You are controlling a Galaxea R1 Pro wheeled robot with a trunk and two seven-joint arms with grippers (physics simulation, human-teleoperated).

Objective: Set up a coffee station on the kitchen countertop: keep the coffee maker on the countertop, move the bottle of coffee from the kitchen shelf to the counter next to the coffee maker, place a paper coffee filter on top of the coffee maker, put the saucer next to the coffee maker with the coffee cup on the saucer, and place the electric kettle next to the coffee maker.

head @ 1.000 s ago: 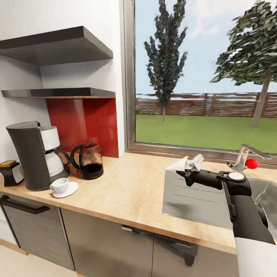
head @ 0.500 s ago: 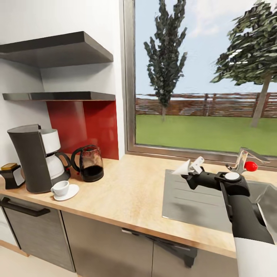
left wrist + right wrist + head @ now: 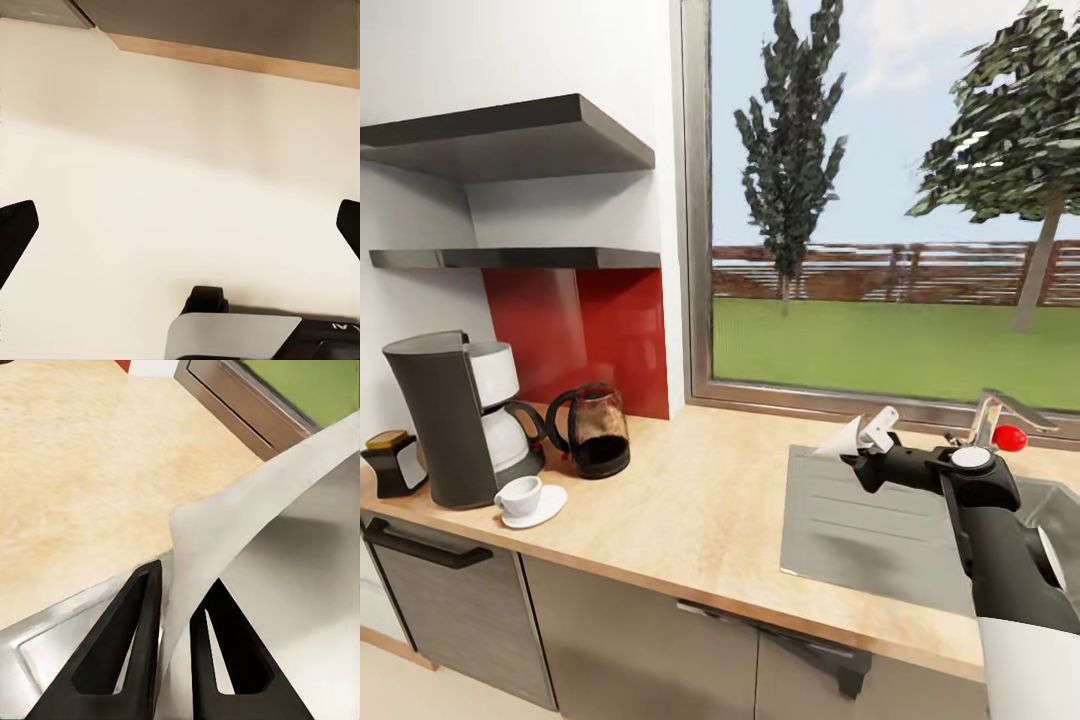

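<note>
The right tool (image 3: 868, 436) is clamped on the paper coffee filter (image 3: 838, 439); in the right wrist view its 2 fingers (image 3: 124, 639) pinch only a narrow strip of the sheet's edge (image 3: 247, 555). The filter is held in the air above the sink (image 3: 860, 520), well apart from the coffee maker (image 3: 448, 415).

Risks, as judged from this state:
1. Slip. The grip is on thin paper at 1 edge; a fast swing across the table (image 3: 690, 500) could pull the sheet free and drop it into the sink.
2. Crumpling. The free part can fold under motion and then sit badly on the coffee maker.
3. Collision. The electric kettle (image 3: 592, 430) and the coffee cup (image 3: 520, 494) on its saucer (image 3: 532, 507) stand just beside the coffee maker; a low approach could knock them.

Orientation: the filter is a cone. Its long axis runs roughly level, tip toward the coffee maker side, and its wide end is at the tool.

The left tool's fingertips (image 3: 16, 232) stand wide apart over pale floor, holding nothing.
</note>
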